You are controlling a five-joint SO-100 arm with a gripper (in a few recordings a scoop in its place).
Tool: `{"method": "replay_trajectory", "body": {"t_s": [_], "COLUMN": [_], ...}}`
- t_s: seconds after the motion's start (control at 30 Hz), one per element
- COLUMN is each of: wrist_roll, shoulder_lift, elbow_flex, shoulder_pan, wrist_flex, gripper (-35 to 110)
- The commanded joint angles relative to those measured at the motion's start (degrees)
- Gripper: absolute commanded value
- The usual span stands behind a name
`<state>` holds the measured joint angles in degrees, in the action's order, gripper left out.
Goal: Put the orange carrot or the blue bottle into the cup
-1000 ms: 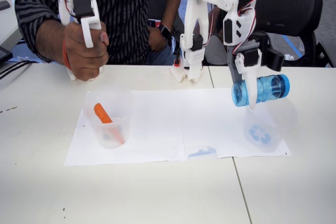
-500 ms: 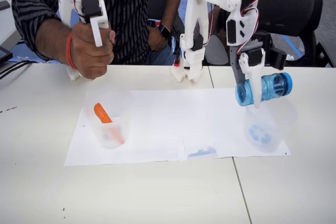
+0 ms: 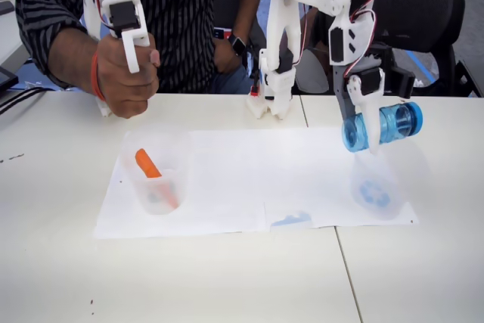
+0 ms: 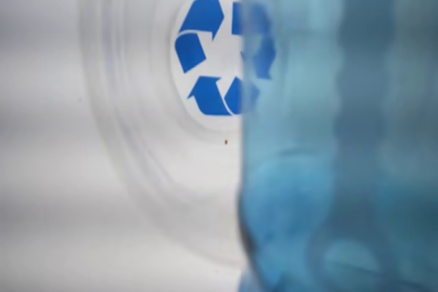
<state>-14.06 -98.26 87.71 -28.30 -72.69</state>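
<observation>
**Holding the blue bottle over the cup**

In the fixed view, my end effector (image 3: pixel 368 120) is hanging above the right side of the white counter (image 3: pixel 227 277), its fingers closed around the blue bottle (image 3: pixel 382 126). The bottle is lying on its side in my grip, off the counter, with one end pointing toward the left of the picture and the other toward the right. I cannot tell which end carries the cap.

Directly below the bottle, the cup (image 3: pixel 376 187) is standing upright on a sheet of white paper (image 3: pixel 249 179) that is covering the middle of the counter. It is clear and slightly frosted, and a blue patch is showing at its base. The bottle is sitting above the rim, not inside.

In the wrist view, the bottle (image 4: pixel 342 135) is filling the right half as a blurred, ribbed, translucent blue wall. To its left I am looking down into the cup (image 4: pixel 130 169), where a blue recycling symbol (image 4: pixel 205 52) is showing on a white round base.

On the left part of the paper in the fixed view, a second clear cup (image 3: pixel 155 172) is standing upright with the orange carrot (image 3: pixel 147 164) leaning inside it, well apart from my end effector.

Behind the counter, a person in a striped shirt (image 3: pixel 178 13) is sitting.
</observation>
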Motion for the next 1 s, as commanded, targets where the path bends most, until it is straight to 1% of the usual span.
{"method": "replay_trajectory", "body": {"t_s": [0.0, 0.27, 0.97], "wrist_roll": [-0.79, -0.79, -0.79], "shoulder_lift": [-7.65, -4.04, -4.66], "elbow_flex": [-0.88, -0.88, 2.46], "shoulder_pan": [-0.97, -1.05, -1.05], "wrist_flex": [0.26, 0.18, 1.05], "gripper": [15, 15, 15]}}
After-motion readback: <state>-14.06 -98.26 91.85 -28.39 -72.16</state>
